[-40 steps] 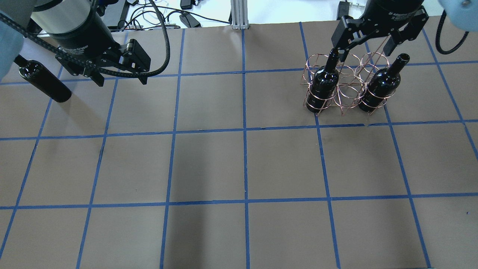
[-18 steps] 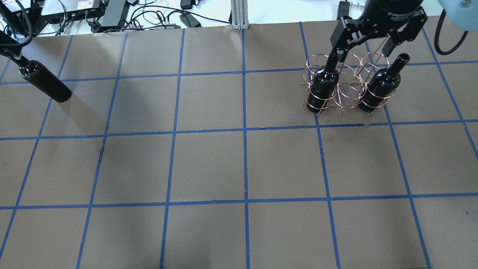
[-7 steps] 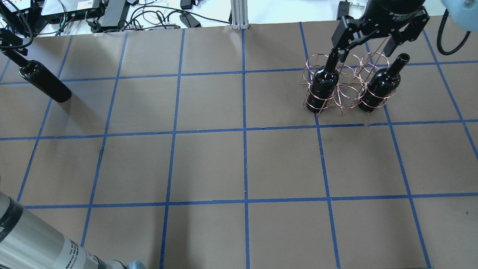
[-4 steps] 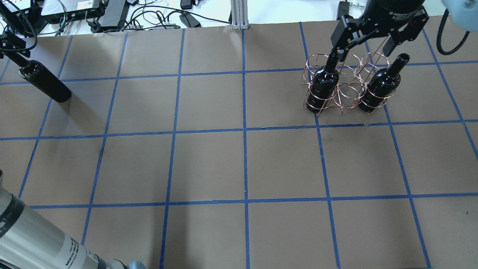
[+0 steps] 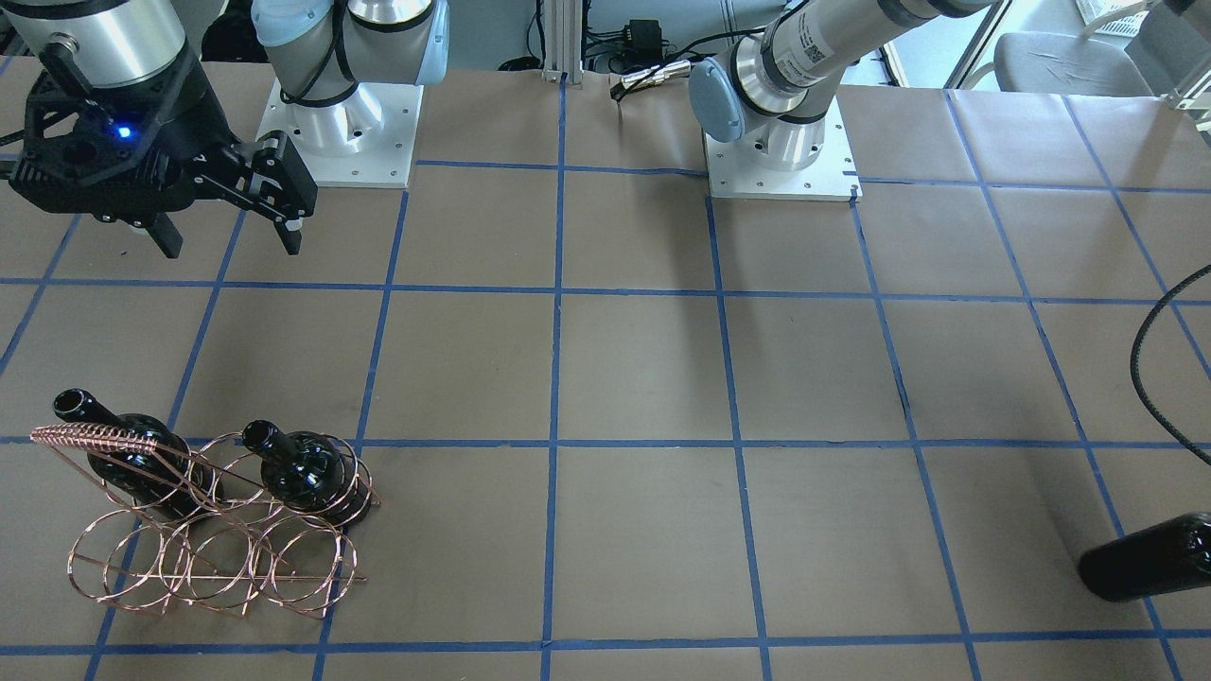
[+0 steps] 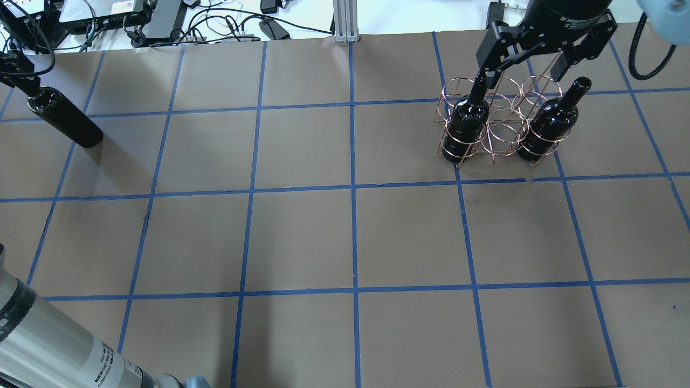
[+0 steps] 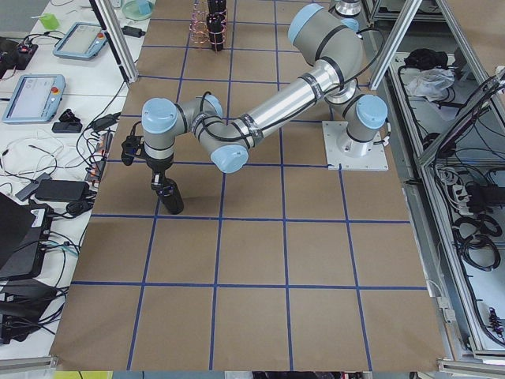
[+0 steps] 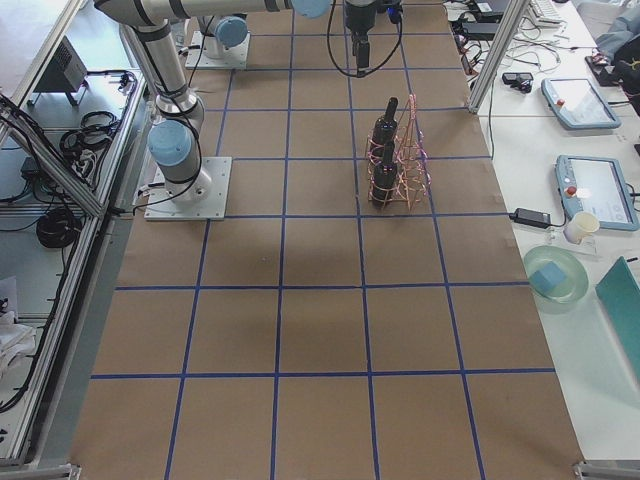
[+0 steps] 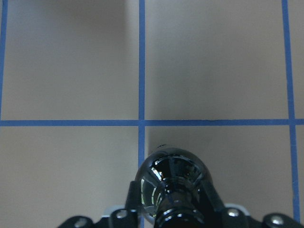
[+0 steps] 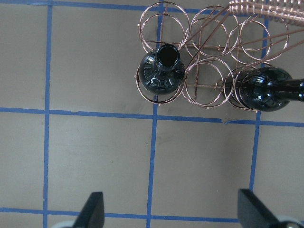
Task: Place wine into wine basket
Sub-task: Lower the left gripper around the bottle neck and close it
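The left gripper (image 9: 173, 211) points straight down over the neck of the wine bottle (image 6: 67, 121). Its fingers (image 9: 132, 199) are drawn in narrow, close on either side of the neck. The wrist view does not show whether they press the glass. The bottle stands on the paper-covered table (image 6: 302, 237) at the far left edge, well apart from the wine basket (image 6: 504, 141). The left arm (image 7: 276, 106) stretches out long from its base, elbow bent, with the wrist turned down above the bottle.

The right gripper (image 5: 234, 244) hangs above the table with its fingers (image 10: 95, 209) spread wide and nothing between them. It points down, and its wrist camera looks onto the basket from above. In the front-facing view it sits on the robot's side of the basket, apart from it.

The basket stands on the robot's right part of the table with its coiled handle (image 5: 90, 437) up. Two other bottles (image 5: 303, 473) stand upright in the end rings of the row nearer the robot, with one ring between them.
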Available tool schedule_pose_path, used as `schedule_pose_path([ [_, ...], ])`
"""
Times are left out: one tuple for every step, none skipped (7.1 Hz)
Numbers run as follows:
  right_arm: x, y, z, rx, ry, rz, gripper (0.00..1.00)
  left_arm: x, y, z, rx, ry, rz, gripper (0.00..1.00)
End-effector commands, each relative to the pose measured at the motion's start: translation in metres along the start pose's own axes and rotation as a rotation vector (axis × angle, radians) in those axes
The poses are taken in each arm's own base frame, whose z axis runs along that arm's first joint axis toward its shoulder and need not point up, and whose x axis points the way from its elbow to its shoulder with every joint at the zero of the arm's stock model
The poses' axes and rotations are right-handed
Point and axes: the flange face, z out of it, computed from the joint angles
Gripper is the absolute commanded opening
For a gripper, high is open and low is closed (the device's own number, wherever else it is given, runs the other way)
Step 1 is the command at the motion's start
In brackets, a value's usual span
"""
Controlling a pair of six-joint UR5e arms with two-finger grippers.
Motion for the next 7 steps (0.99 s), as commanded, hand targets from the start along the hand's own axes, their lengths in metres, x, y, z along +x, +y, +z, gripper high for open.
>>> schedule_pose_path([
  [0.000, 0.001, 0.003, -0.005, -0.001, -0.001, 1.00, 0.002, 0.001, 0.001, -0.008, 0.005, 0.004, 0.00],
  [0.000, 0.002, 0.005, -0.008, -0.001, -0.001, 1.00, 0.002, 0.001, 0.000, -0.004, 0.008, 0.031, 0.00],
  [0.000, 0.002, 0.005, -0.008, -0.001, -0.001, 1.00, 0.005, 0.001, -0.006, 0.000, 0.006, 0.033, 0.00],
  [0.000, 0.002, 0.005, -0.008, -0.001, -0.001, 1.00, 0.019, -0.001, -0.020, -0.004, 0.011, 0.043, 0.00],
  [0.000, 0.002, 0.005, -0.008, -0.001, -0.001, 1.00, 0.041, -0.004, -0.036, -0.008, 0.016, 0.024, 0.00],
  [0.000, 0.002, 0.005, -0.008, -0.001, -0.002, 1.00, 0.078, -0.009, -0.053, -0.022, 0.031, -0.023, 0.00],
  [0.000, 0.002, 0.005, -0.008, -0.001, -0.001, 1.00, 0.131, -0.011, -0.067, -0.029, 0.032, -0.028, 0.00],
])
